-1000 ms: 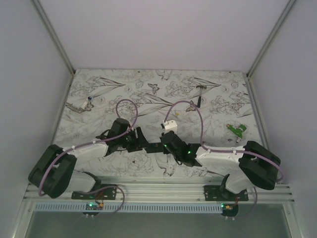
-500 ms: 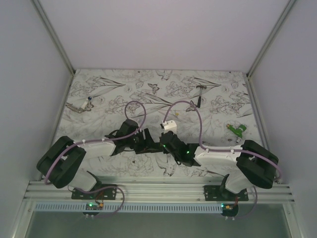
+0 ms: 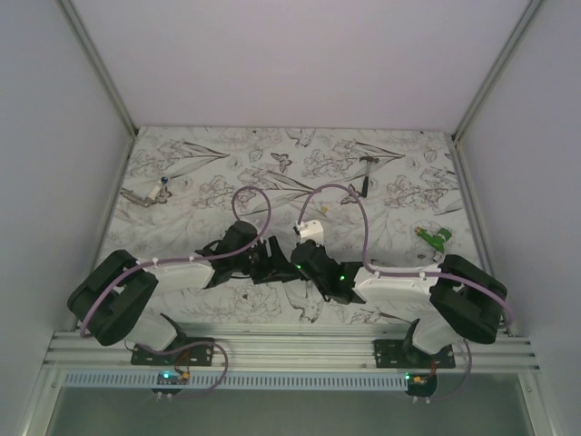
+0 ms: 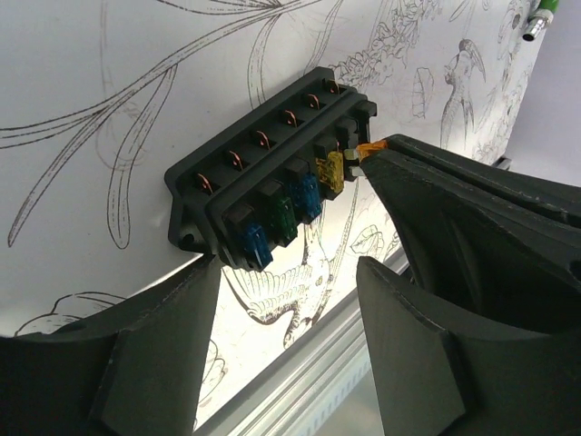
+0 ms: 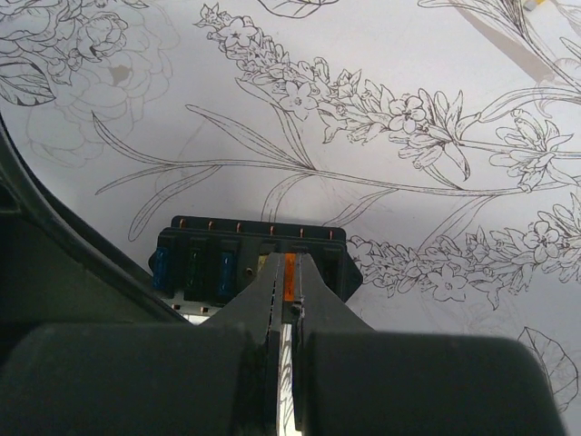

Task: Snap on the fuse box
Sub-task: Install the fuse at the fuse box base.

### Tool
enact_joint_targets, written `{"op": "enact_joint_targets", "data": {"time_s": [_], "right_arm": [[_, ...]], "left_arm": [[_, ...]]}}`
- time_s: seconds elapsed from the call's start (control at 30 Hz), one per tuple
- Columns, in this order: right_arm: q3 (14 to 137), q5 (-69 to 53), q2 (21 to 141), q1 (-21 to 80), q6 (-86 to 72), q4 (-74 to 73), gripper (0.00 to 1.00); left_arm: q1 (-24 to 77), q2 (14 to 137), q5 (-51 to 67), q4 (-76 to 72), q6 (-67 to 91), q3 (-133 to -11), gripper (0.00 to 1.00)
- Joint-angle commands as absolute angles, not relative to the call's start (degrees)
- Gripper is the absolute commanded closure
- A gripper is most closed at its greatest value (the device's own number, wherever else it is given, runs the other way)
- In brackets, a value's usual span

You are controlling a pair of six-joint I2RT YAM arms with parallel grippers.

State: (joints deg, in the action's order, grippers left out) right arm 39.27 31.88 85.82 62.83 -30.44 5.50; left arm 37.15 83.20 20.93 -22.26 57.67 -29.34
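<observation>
The fuse box is a black rectangular box on the floral table, holding blue, green and yellow fuses. It also shows in the right wrist view. My right gripper is shut on a small orange fuse and holds it at a slot of the box. The orange fuse also shows in the left wrist view. My left gripper is open, with its left fingertip right at the box's near end. In the top view both grippers meet at mid-table and hide the box.
A small green object lies at the right. A tiny black-handled hammer lies far back, and a metal item at the far left. The table's aluminium front rail runs in front of the grippers.
My left arm has swung right and brought its gripper up to the box and the right gripper. The right arm has barely moved.
</observation>
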Motion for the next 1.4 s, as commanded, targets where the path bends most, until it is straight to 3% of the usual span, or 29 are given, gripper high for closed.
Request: {"op": "enact_joint_targets", "data": {"time_s": [0.0,0.77,1.37], "right_arm": [[41.09,34.82,86.40,63.28,-30.64,4.83,1.00],[40.45,33.44,89.41,62.75,-28.49,7.39,1.00],[35.90,31.02,86.81,62.82,-24.37,13.29,1.00]], "left_arm": [[37.08,81.20,19.89,-23.43,58.40,-28.11,0.35],[35.07,81.72,20.04,-21.78,58.72,-28.09,0.36],[34.69,86.15,18.83,-20.93,59.39,-30.31,0.47]]}}
